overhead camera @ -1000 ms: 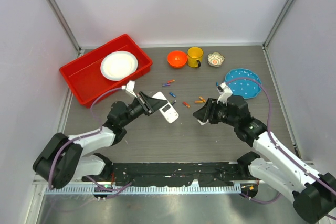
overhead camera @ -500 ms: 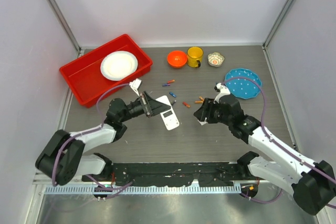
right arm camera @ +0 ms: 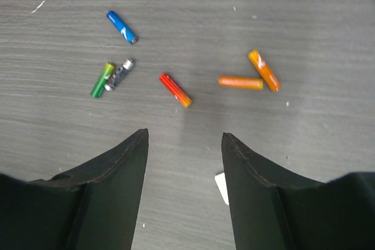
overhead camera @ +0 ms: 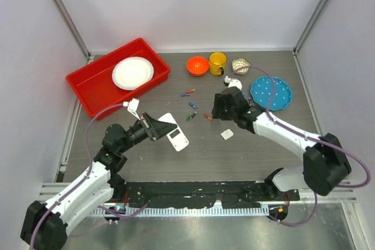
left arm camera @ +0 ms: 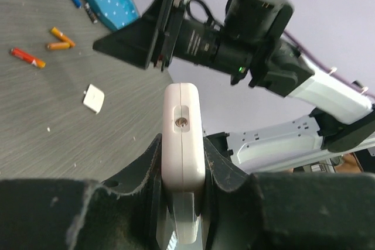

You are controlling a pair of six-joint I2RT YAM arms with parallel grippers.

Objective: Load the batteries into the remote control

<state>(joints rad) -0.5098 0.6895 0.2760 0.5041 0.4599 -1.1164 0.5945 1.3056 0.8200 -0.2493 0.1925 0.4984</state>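
The white remote control (overhead camera: 176, 137) is clamped edge-on in my left gripper (overhead camera: 156, 128), which is shut on it well above the table; in the left wrist view the remote control (left arm camera: 183, 127) stands between both fingers. My right gripper (overhead camera: 220, 107) hovers open and empty over the batteries. In the right wrist view, beyond the right gripper (right arm camera: 184, 137), lie a red battery (right arm camera: 175, 90), two orange ones (right arm camera: 240, 82), a green one (right arm camera: 102, 79), a dark one (right arm camera: 120, 72) and a blue one (right arm camera: 122, 26). A small white cover piece (overhead camera: 227, 134) lies flat on the table.
A red bin (overhead camera: 88, 86) holding a white plate (overhead camera: 133, 72) stands at the back left. An orange bowl (overhead camera: 197, 65), a yellow mug (overhead camera: 218, 62) and a small patterned bowl (overhead camera: 240, 65) line the back. A blue plate (overhead camera: 270, 93) sits right of the right arm.
My left arm drew back to the left and nearer with the remote. My right arm moved farther away and lower over the batteries, and the white cover piece now lies on the table.
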